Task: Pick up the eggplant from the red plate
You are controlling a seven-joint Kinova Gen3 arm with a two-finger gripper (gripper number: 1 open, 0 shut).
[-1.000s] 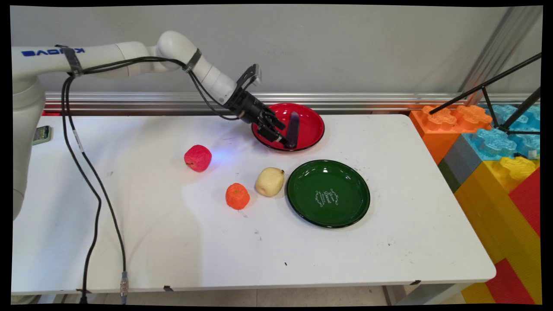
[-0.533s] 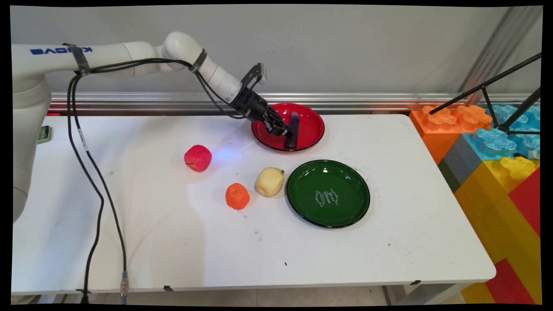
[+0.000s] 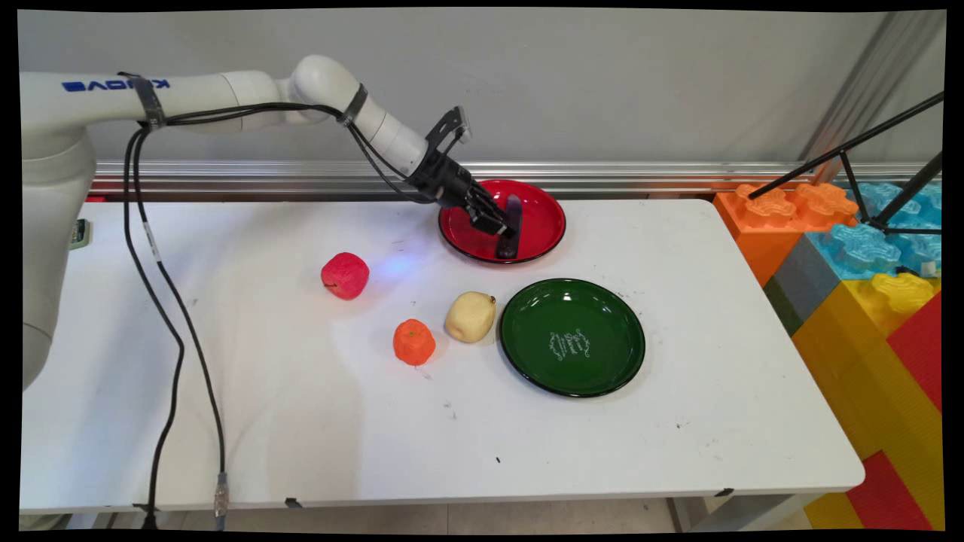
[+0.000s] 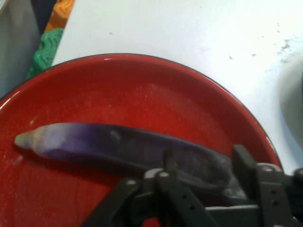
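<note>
A dark purple eggplant [image 3: 514, 214] lies in the red plate [image 3: 542, 218] at the table's back. My gripper [image 3: 501, 227] reaches down from the left and is shut on the eggplant's thick end. In the hand view the eggplant [image 4: 118, 144] stretches leftward across the red plate [image 4: 142, 85], its pale tip at the far left, and my gripper [image 4: 203, 163] has one black finger on each side of its thick right end. A faint shadow runs under the eggplant.
A green plate [image 3: 572, 336] sits in front of the red one. A pale yellow fruit [image 3: 470, 317], an orange fruit [image 3: 413, 342] and a red apple [image 3: 345, 275] stand to its left. Large coloured blocks [image 3: 866, 263] rise past the table's right edge.
The gripper has moved a little right over the red plate, and its fingers have drawn in around the eggplant. The fruits and the green plate stayed put.
</note>
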